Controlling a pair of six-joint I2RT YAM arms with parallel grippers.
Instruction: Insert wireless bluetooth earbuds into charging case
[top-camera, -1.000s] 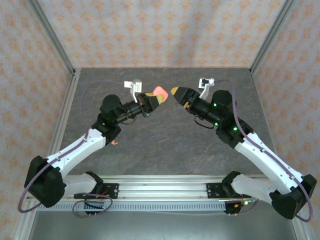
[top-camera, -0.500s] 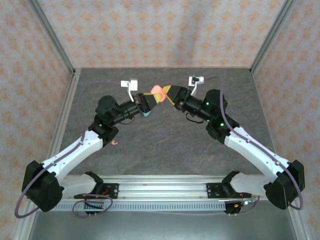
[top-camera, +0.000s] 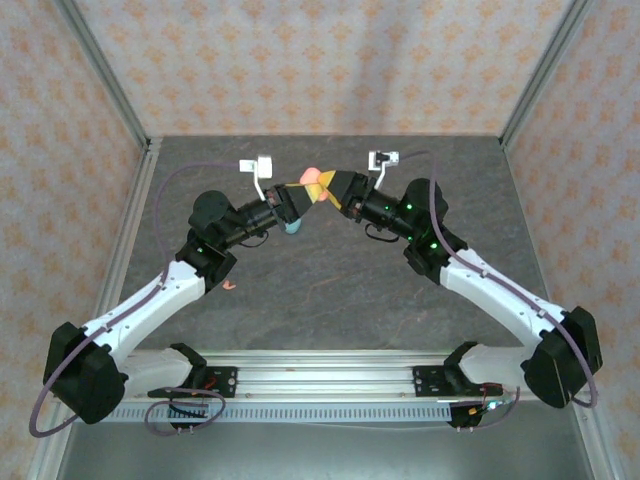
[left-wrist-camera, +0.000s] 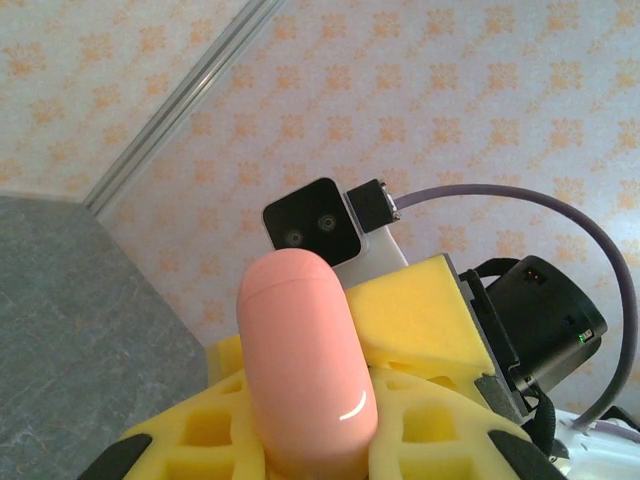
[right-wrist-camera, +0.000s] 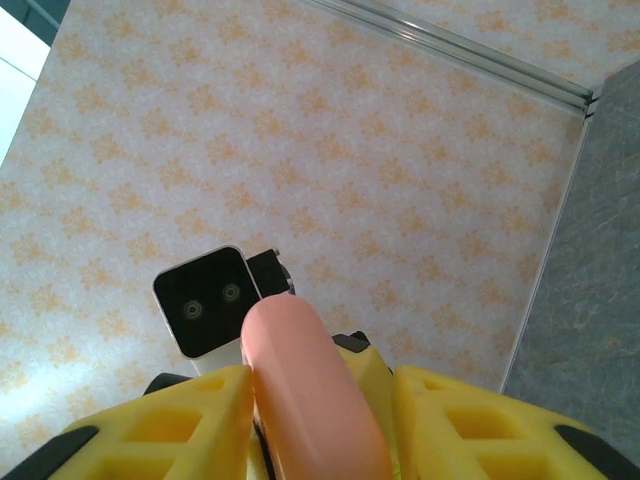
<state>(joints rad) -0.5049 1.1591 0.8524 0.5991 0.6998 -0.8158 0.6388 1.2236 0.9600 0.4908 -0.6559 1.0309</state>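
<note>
From above, a pink case (top-camera: 315, 180) is seen gripped aloft by the clenched left claw (top-camera: 305, 193), the right claw (top-camera: 335, 188) set against it, while a coral earbud (top-camera: 231, 286) lies on the counter (top-camera: 330, 290) (well apart, beside the left arm). In the left wrist view the case is shown pinched between yellow pads (left-wrist-camera: 160, 438). In the right wrist view it stands between that claw's pads, though a squeeze cannot be told; were it pulled unevenly, it could be twisted free and dropped.

Pink case (left-wrist-camera: 300, 370) upright; coral earbud (top-camera: 231, 285) well apart
</note>
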